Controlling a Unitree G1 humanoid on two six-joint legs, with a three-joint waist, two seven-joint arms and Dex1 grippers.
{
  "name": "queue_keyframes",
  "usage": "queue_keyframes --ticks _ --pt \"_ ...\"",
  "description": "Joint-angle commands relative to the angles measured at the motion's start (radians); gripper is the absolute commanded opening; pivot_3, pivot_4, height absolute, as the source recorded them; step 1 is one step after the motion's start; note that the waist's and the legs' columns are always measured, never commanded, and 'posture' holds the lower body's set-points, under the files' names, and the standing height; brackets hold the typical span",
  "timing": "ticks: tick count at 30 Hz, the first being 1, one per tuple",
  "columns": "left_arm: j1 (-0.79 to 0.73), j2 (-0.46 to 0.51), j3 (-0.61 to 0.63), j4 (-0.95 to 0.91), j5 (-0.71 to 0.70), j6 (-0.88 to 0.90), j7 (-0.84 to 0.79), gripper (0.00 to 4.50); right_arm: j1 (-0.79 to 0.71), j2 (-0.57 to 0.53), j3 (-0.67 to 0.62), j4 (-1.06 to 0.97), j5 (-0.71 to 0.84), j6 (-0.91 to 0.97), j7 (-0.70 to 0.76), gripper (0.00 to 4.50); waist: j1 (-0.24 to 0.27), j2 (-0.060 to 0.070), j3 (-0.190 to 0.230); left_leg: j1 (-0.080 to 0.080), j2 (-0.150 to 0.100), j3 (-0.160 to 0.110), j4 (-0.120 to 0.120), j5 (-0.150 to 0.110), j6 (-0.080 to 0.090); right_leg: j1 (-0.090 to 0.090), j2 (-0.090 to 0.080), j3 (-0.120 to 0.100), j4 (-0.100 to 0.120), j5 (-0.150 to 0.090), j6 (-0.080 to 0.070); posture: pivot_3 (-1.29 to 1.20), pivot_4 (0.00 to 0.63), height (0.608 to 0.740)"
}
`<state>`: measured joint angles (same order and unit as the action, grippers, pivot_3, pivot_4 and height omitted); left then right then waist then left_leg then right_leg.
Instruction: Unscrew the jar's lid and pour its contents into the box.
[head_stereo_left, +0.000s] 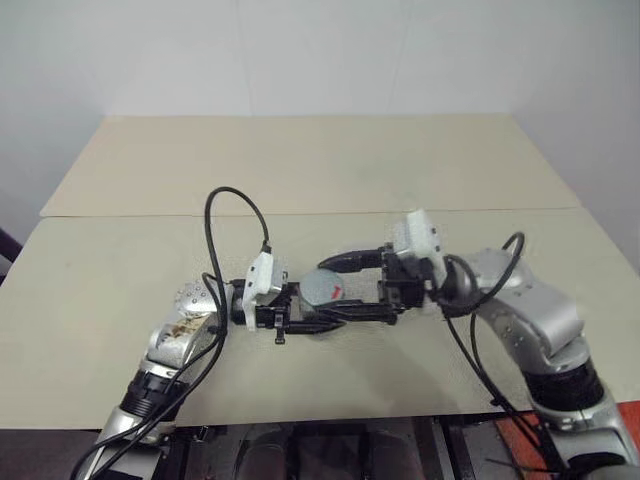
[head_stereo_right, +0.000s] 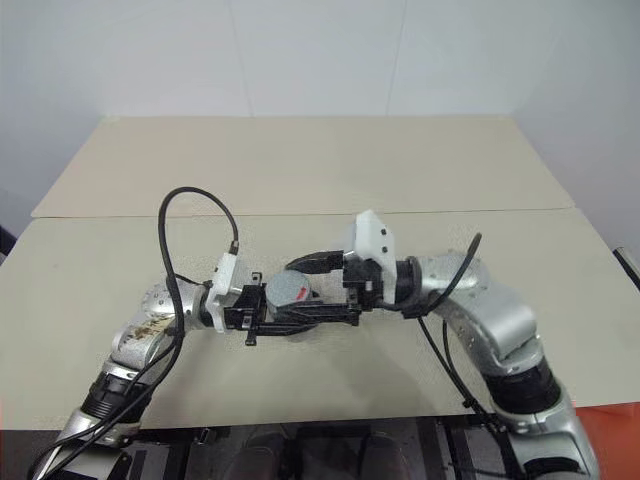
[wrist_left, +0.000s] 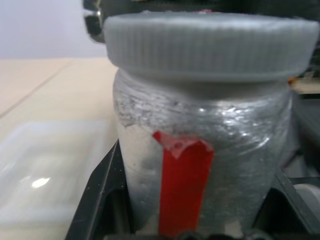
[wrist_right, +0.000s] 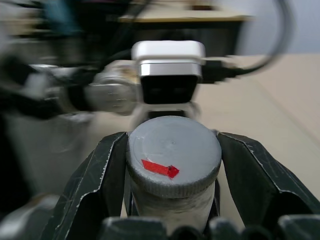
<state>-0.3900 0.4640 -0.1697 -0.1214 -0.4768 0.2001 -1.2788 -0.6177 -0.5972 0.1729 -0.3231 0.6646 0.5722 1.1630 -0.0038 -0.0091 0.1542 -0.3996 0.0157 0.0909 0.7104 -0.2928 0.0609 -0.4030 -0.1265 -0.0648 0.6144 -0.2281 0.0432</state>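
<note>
Left gripper (head_stereo_left: 300, 318) clamped on jar (wrist_left: 200, 165), held above near half of table (head_stereo_left: 300, 170), between both arms. Right gripper (head_stereo_left: 345, 285) closed around lid (wrist_right: 173, 155), fingers (wrist_right: 95, 180) pressed against its rim. Lid looks seated on jar, so unscrewing barely begun; lid removal and pouring left. Contents not visible. Box (wrist_left: 45, 175) on table just beside jar, looks empty. Table beige, seam across middle. Plain pale wall (head_stereo_left: 320, 50) behind.

Before me stands a pale beige worktop (head_stereo_left: 300, 160) made of two panels, with a seam (head_stereo_left: 310, 213) running from its left edge to its right. Beyond its far edge rises a plain white wall (head_stereo_left: 320, 50), evenly lit.
</note>
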Motion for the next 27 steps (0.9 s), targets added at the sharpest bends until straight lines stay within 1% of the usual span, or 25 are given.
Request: queue_keyframes --ticks 1,4,6,8,11,12,15,16,18,19,21,24,27 --pt "-0.009 0.034 0.064 -0.04 -0.044 -0.006 -0.008 1.97 -0.068 -0.028 0.007 0.193 0.006 -0.078 0.254 2.77 -0.001 0.0 0.0 0.0 0.0 0.0 0.0 0.0 0.0 0.0 0.0 0.0 0.0 0.0 0.0 0.0 0.15 0.74" --pt "-0.012 0.036 0.058 -0.051 -0.044 0.001 -0.01 1.97 -0.161 -0.001 0.065 0.358 -0.053 -0.17 0.393 2.77 -0.002 0.0 0.0 0.0 0.0 0.0 0.0 0.0 0.0 0.0 0.0 0.0 0.001 0.0 0.0 0.0 0.15 0.74" --pt "-0.011 0.038 0.056 -0.053 -0.042 0.002 -0.012 1.97 -0.224 0.012 0.104 0.453 -0.053 -0.214 0.441 2.77 -0.005 0.0 0.0 -0.001 0.0 0.0 0.0 0.0 0.0 -0.001 0.0 0.0 0.001 0.0 0.0 0.0 0.15 0.74" --pt "-0.01 0.04 0.054 -0.053 -0.042 0.001 -0.013 1.97 -0.264 -0.001 0.153 0.502 -0.015 -0.259 0.451 2.77 -0.006 0.0 0.0 -0.001 0.0 0.0 0.0 0.0 0.0 -0.001 0.0 0.0 0.001 0.0 0.0 0.0 0.15 0.74" --pt "-0.01 0.043 0.053 -0.049 -0.041 -0.002 -0.012 1.97 -0.282 -0.009 0.18 0.547 0.003 -0.342 0.451 2.77 -0.002 0.0 0.0 -0.001 0.0 0.0 0.0 0.0 0.0 -0.001 0.0 -0.001 0.001 0.0 0.0 0.0 0.15 0.74" --pt "-0.009 0.043 0.053 -0.049 -0.041 -0.002 -0.009 1.97 -0.282 -0.01 0.179 0.555 0.005 -0.358 0.451 2.77 -0.001 0.0 0.0 -0.001 0.0 0.0 0.0 0.0 0.0 -0.001 0.0 -0.001 0.001 0.0 0.0 0.0 0.15 0.74" --pt "-0.003 0.04 0.057 -0.046 -0.042 -0.004 0.002 1.97 -0.263 0.006 0.121 0.562 0.012 -0.354 0.451 2.77 -0.001 0.0 0.0 -0.001 0.0 0.0 0.0 0.0 0.0 -0.001 -0.001 -0.001 0.001 0.0 0.0 0.0 0.15 0.74" --pt "-0.001 0.037 0.059 -0.041 -0.039 -0.006 0.009 1.97 -0.253 0.011 0.093 0.555 0.01 -0.352 0.42 2.77 -0.001 0.0 0.0 -0.001 0.0 0.0 0.0 0.0 0.0 -0.001 -0.001 -0.001 0.001 0.0 0.0 0.0 0.15 0.74" --pt "0.004 0.033 0.061 -0.033 -0.037 -0.008 0.021 1.97 -0.247 0.002 0.056 0.54 0.028 -0.291 0.366 3.5 0.0 0.0 0.0 -0.001 0.0 0.0 0.0 0.0 -0.001 -0.001 -0.001 -0.001 0.001 0.0 0.0 0.0 0.15 0.74" --pt "0.007 0.032 0.062 -0.03 -0.036 -0.008 0.025 1.97 -0.235 -0.009 0.037 0.52 0.039 -0.28 0.372 3.74 0.003 0.0 0.0 -0.001 0.0 0.0 0.0 0.0 -0.001 -0.001 -0.001 -0.001 0.002 0.0 0.0 0.0 0.15 0.74" --pt "0.016 0.027 0.064 -0.013 -0.025 -0.016 0.032 1.97 -0.183 -0.033 -0.031 0.438 0.072 -0.255 0.337 4.39 0.013 0.0 0.0 -0.002 0.0 0.0 0.001 0.0 -0.001 -0.001 -0.001 -0.002 0.001 0.0 0.0 0.0 0.15 0.74" --pt "0.023 0.017 0.068 0.019 -0.007 -0.034 0.048 1.97 -0.089 -0.056 -0.131 0.28 0.081 -0.234 0.215 4.45 0.015 0.0 0.0 -0.002 0.0 0.0 0.0 0.0 -0.001 -0.001 -0.001 -0.002 0.001 0.0 0.0 0.0 0.15 0.74" --pt "0.013 0.003 0.073 0.056 0.012 -0.052 0.07 1.97 0.006 -0.064 -0.205 0.095 0.088 -0.166 0.031 4.45 0.014 0.0 0.0 -0.002 0.0 0.0 0.0 0.0 -0.001 -0.001 -0.001 -0.002 0.001 0.0 0.0 0.0 0.15 0.74"
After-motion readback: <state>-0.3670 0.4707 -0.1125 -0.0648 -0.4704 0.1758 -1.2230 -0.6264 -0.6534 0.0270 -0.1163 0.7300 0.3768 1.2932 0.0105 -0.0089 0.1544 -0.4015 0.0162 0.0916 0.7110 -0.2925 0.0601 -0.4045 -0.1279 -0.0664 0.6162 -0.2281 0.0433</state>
